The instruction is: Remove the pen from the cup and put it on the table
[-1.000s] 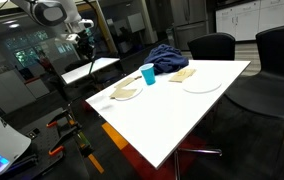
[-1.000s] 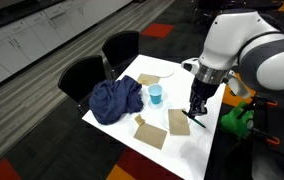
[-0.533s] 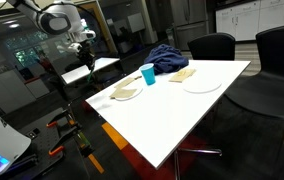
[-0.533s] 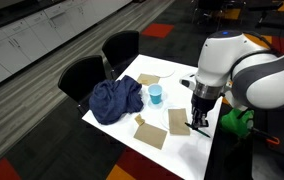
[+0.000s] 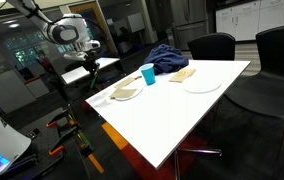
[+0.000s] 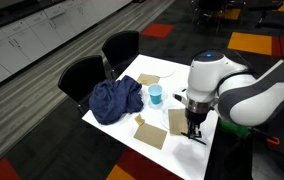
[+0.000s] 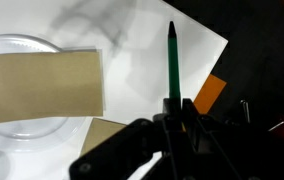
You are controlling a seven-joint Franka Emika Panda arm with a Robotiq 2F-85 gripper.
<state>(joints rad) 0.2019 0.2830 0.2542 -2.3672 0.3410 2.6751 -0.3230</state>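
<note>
Lower now than a second ago, our arm (image 6: 214, 88) has swung down toward the edge of the counter (image 6: 172, 100) and away from the blue cup (image 6: 156, 95). The claw (image 6: 193, 128) hangs well above the white surface, near that edge. We see the same drop in an exterior view where the arm (image 5: 72, 29) sits at the far end of the counter (image 5: 172, 118), well apart from the cup (image 5: 148, 74).

In the wrist view the claw (image 7: 174, 105) is clamped around the green pen (image 7: 172, 58), its two fingers pressed on the lower part of the barrel. The pen is out of the cup and sticks straight out past the fingers over a corner of the counter (image 7: 147, 60). We cannot tell whether its tip touches the surface.

Beside the pen in that view lies a clear plate (image 7: 12, 45) with a brown napkin (image 7: 44, 85) on it.

A dark blue cloth (image 6: 115, 100) is heaped on the counter just beside the cup, and another brown napkin (image 6: 149, 131) lies flat near the claw.
</note>
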